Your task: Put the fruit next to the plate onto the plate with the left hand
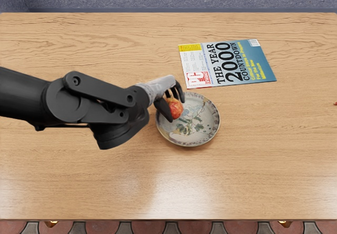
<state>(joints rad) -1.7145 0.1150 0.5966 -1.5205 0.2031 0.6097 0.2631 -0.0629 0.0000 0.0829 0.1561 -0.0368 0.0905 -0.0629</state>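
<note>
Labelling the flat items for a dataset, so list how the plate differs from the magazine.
The plate is round; the magazine is rectangular. The plate is pale with a greenish pattern, the magazine mostly blue and white with bold black lettering. The left robot hand holds a red fruit over the plate's left rim; nothing is over the magazine. Both rest on the wooden table.

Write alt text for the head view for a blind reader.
The left hand holds a small red fruit at the left side of a patterned plate on a wooden table. A magazine lies just behind the plate.
</note>
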